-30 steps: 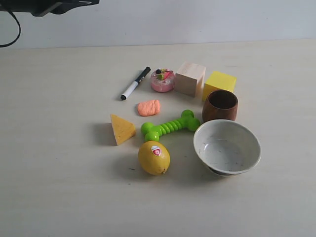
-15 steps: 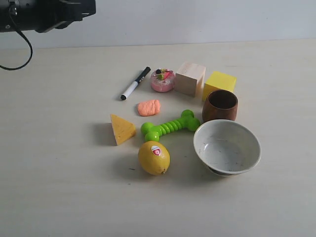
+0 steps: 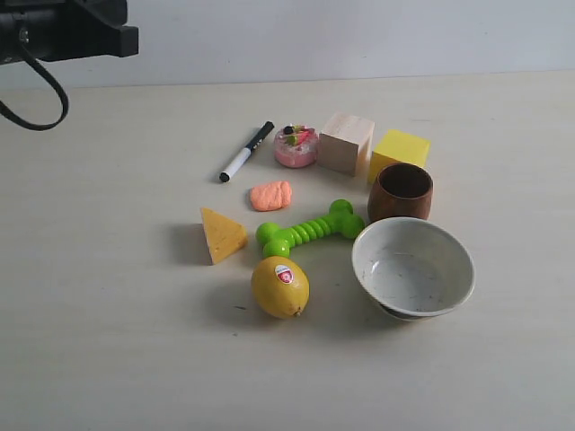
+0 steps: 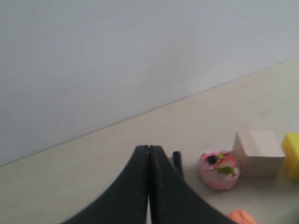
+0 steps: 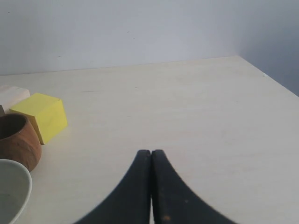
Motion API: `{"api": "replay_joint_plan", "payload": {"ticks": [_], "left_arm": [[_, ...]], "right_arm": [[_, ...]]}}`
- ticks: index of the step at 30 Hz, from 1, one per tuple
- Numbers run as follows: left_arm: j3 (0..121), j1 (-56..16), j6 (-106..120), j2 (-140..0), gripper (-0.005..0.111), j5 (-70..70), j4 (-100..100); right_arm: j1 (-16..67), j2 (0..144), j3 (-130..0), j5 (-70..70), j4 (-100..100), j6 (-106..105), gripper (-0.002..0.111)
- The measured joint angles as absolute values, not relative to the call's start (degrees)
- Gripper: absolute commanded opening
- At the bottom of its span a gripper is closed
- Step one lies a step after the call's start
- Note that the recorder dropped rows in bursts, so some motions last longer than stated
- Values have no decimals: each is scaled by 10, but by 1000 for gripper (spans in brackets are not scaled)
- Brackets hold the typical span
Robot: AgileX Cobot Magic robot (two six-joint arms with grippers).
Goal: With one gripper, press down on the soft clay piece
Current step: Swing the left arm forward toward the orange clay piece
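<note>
Clay (image 3: 270, 195) is lying untouched on the desk (image 3: 108, 314) between pen (image 3: 245, 153) and bone (image 3: 310, 230), top exposed for pressing. Left pincer (image 4: 149, 150) is hovering well away, jaws together, empty (blunt tip suits pressing); right pincer (image 5: 151, 154) likewise.

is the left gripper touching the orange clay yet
Apart. The exterior view shows the soft clay piece with bare table all around it, the left arm far off in the corner; the left gripper is shut.
</note>
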State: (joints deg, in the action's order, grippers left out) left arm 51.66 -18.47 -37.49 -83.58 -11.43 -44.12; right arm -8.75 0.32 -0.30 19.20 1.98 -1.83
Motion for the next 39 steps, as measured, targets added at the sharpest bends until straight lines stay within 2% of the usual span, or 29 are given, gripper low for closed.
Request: {"api": "replay_joint_plan", "payload": {"ticks": [7, 13, 25, 39], "left_arm": [[593, -242, -136, -837, 0, 85, -280], [678, -282, -84, -863, 0, 212, -247], [840, -302, 108, -990, 0, 408, -45], [876, -302, 115, -1013, 0, 430, -16]], "right_arm": [[-87, 3, -3, 192, 20, -18, 0], [-87, 3, -3, 192, 20, -18, 0], [-87, 3, -3, 192, 20, -18, 0], [-87, 3, -3, 192, 20, -18, 0]]}}
